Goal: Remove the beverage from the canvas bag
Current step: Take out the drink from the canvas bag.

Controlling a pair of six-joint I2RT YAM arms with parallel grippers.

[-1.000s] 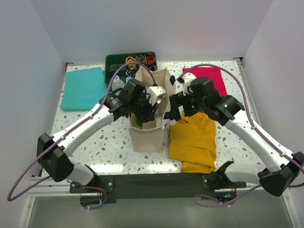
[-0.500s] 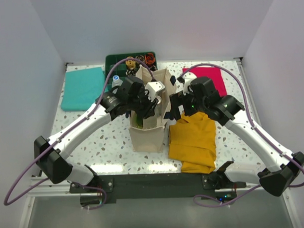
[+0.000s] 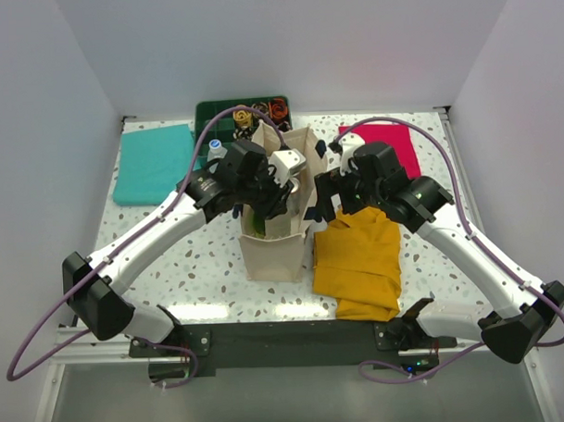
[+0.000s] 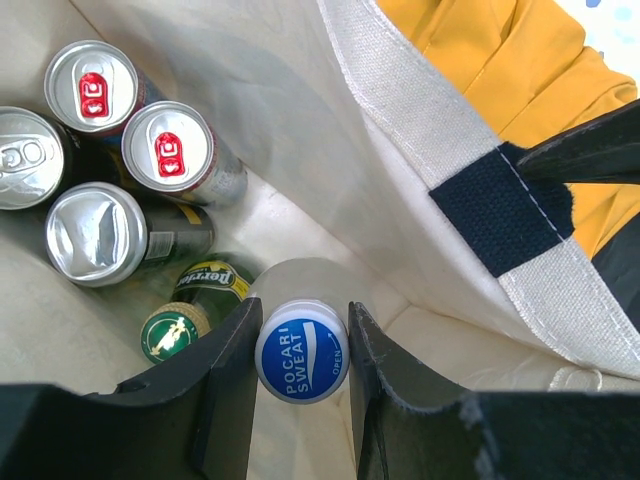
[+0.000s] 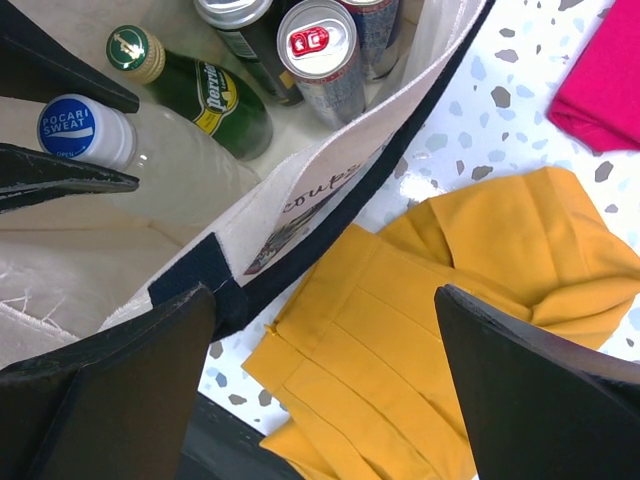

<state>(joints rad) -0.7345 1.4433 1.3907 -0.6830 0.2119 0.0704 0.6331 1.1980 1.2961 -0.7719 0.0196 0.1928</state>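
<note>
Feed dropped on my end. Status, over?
Left gripper shut on Pocari Sweat bottle inside canvas bag. Right gripper open at bag rim. Cans, green bottle packed alongside.

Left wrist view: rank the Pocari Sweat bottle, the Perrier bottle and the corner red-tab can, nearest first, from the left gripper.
1. Pocari Sweat bottle: between the left gripper's fingers.
2. Perrier bottle: just left.
3. Corner red-tab can: top-left.

The canvas bag (image 4: 400,130) is matt woven cloth, the cans (image 4: 168,152) shiny metal, the bottle cap (image 4: 300,350) smooth plastic.
</note>
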